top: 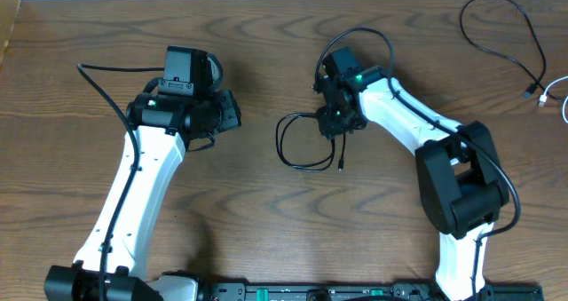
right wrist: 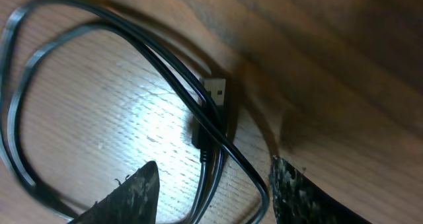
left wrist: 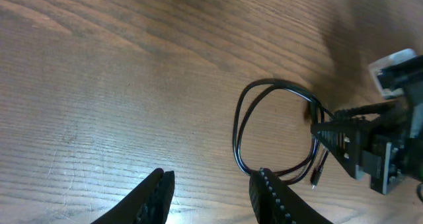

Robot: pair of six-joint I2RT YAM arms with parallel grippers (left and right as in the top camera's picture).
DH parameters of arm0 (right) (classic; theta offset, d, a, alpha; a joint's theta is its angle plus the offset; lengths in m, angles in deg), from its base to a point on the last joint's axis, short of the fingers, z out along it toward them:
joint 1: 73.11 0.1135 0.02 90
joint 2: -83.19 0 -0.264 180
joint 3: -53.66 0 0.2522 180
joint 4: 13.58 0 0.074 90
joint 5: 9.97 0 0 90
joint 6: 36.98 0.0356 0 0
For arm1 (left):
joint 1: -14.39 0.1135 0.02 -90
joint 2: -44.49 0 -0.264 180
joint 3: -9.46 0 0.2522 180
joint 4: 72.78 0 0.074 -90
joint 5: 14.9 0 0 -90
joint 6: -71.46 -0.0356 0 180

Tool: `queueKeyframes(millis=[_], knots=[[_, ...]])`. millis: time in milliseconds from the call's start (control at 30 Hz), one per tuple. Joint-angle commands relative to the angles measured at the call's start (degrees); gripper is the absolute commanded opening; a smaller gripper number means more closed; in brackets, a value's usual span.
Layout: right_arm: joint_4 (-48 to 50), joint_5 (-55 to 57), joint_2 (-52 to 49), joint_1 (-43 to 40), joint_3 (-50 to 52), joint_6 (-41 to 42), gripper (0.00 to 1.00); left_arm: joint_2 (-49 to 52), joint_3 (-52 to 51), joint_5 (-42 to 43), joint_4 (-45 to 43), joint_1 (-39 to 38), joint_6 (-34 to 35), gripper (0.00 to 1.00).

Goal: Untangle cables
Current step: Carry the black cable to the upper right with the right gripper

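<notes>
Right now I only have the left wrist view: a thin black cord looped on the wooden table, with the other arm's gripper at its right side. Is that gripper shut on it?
Observer: No. The right wrist view shows the right gripper open, straddling the looped black cord near its silver-tipped plug.
Reviewer: Any white cord in that loop?
Observer: None that I can see. Overhead, a thin white cord lies at the right edge of the wooden table.
Reviewer: Alone?
Observer: No, a second black cord lies spread out loosely beside it.
</notes>
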Motion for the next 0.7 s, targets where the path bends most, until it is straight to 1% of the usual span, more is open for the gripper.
queueKeyframes(millis=[0,67,133,200,267,300,367,400,500,667], knots=[[-1.18,1.9,-2.54,0.48,0.5,1.97,0.43,-0.07,-0.2,-0.57,0.2,0.31,-0.79,0.42],[-1.53,2.34,-2.95,0.63,0.59,1.97,0.38,-0.07,-0.2,-0.57,0.17,0.31,-0.79,0.42],[-1.7,3.28,-3.13,0.98,0.87,2.03,0.32,-0.07,-0.2,-0.57,0.2,0.31,-0.79,0.42],[-1.75,6.19,-3.13,1.38,0.96,3.82,0.29,-0.07,-0.2,-0.57,0.2,0.31,-0.79,0.42],[-1.73,9.46,-3.13,1.86,0.96,5.57,0.21,-0.07,-0.2,-0.57,0.17,0.31,-0.79,0.42],[-1.79,10.23,-3.13,2.14,0.96,6.23,0.13,-0.07,-0.2,-0.57,0.2,0.28,-0.79,0.42],[-1.84,10.19,-3.13,2.36,0.96,8.09,0.01,-0.07,-0.2,-0.57,0.2,0.31,-0.79,0.42],[-1.79,10.16,-3.13,2.34,0.92,9.42,0.01,-0.07,-0.2,-0.57,0.2,0.31,-0.79,0.42],[-2.73,8.28,-2.4,1.77,-0.48,9.7,0.01,-0.07,-0.2,-0.57,0.22,0.28,-0.79,0.42],[-10.08,0.31,3.19,-3.45,-9.68,8.79,0.01,-0.07,-0.2,-0.57,0.2,0.28,-0.76,0.42]])
